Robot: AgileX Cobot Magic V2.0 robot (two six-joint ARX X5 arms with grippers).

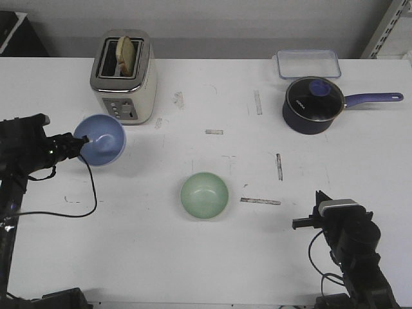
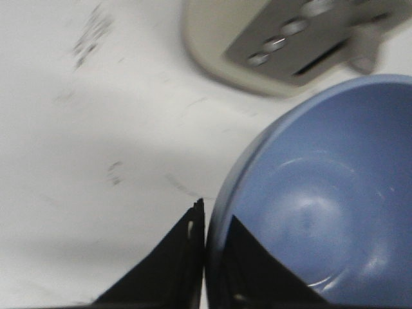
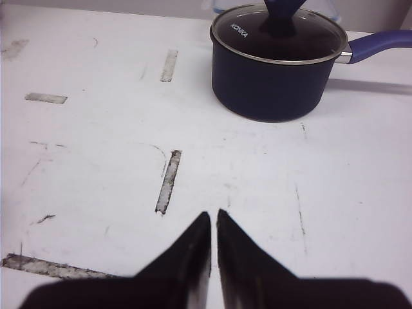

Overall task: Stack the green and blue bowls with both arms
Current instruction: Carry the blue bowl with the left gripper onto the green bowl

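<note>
Black left gripper (image 2: 205, 222) pinching the rim of the blue bowl (image 1: 100, 140), one finger inside the wall and one outside, closed tight on it. Holding that bowl tilted, its opening facing up and toward the camera in the front view, just in front of the cream toaster (image 1: 123, 76). In the left wrist view, showing the bowl's smooth periwinkle inside (image 2: 322, 206) and the toaster's button panel (image 2: 290, 32) close behind it.

Black right gripper (image 3: 213, 235) resting with its fingers pressed together, gripping nothing, hanging low over the white table (image 3: 96, 161) at the near right. Pointing toward the navy saucepan (image 3: 277, 64) with its glass lid and blue handle, well apart from it.

Sitting upright on the table near the middle, the green bowl (image 1: 204, 195), well apart from both grippers and from the blue bowl. Lying behind the saucepan, a clear lidded container (image 1: 308, 63). Marking the tabletop, scuffs and worn tape strips (image 1: 260, 201).
</note>
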